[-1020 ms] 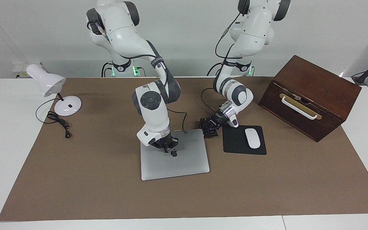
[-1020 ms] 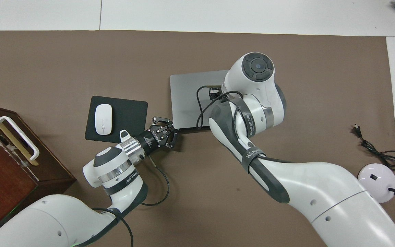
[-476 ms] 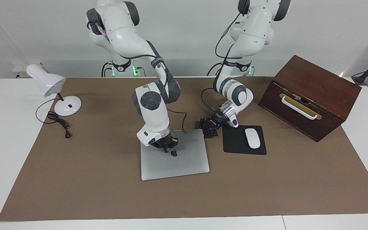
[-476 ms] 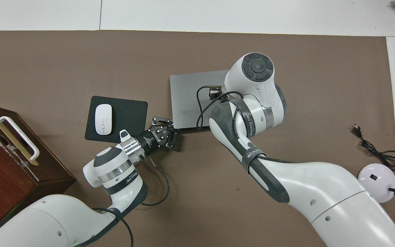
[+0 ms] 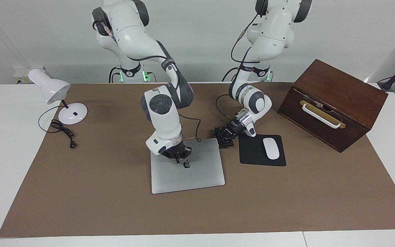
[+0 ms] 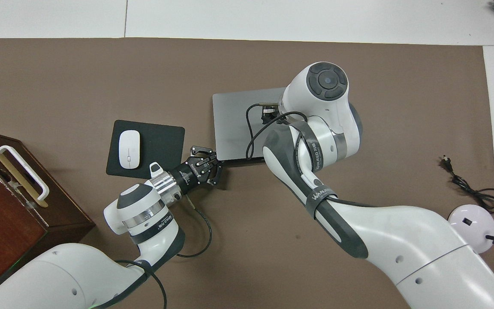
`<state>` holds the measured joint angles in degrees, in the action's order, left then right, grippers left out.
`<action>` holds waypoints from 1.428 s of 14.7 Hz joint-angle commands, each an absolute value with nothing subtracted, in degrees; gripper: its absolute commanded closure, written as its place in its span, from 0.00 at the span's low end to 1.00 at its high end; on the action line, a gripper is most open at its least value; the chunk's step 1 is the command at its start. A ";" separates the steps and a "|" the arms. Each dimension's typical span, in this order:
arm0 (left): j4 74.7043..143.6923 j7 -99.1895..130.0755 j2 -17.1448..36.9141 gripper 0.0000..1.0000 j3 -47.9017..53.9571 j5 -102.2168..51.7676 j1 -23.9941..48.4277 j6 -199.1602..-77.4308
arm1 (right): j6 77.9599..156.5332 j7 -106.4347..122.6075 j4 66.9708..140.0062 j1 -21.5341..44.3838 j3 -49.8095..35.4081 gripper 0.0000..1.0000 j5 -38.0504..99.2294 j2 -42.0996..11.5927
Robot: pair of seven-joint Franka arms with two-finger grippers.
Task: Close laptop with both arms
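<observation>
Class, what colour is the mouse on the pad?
White mouse; the facing view shows it best.

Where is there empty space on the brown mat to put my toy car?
Bare brown mat lies along the edge farthest from the robots, past the closed silver-grey laptop, and between laptop and white desk lamp. It's crowded around the black mouse pad and dark wooden box.

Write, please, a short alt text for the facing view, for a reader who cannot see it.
A closed silver laptop lies flat on a brown table cover, with the right pincer shut just over its lid. The left pincer, also shut, sits at the laptop's corner beside a black mouse pad with a white mouse.
</observation>
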<state>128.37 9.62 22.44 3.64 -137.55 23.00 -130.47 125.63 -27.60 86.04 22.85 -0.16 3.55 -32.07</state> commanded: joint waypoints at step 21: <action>127.18 5.89 29.71 1.00 3.25 -137.02 20.66 -135.79 | 113.92 -14.17 85.78 11.26 0.09 1.00 1.49 -14.95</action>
<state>128.36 9.40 22.45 3.72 -137.45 22.80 -130.42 116.08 -17.33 85.38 12.80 0.64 2.57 -16.94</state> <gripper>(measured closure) 0.991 0.991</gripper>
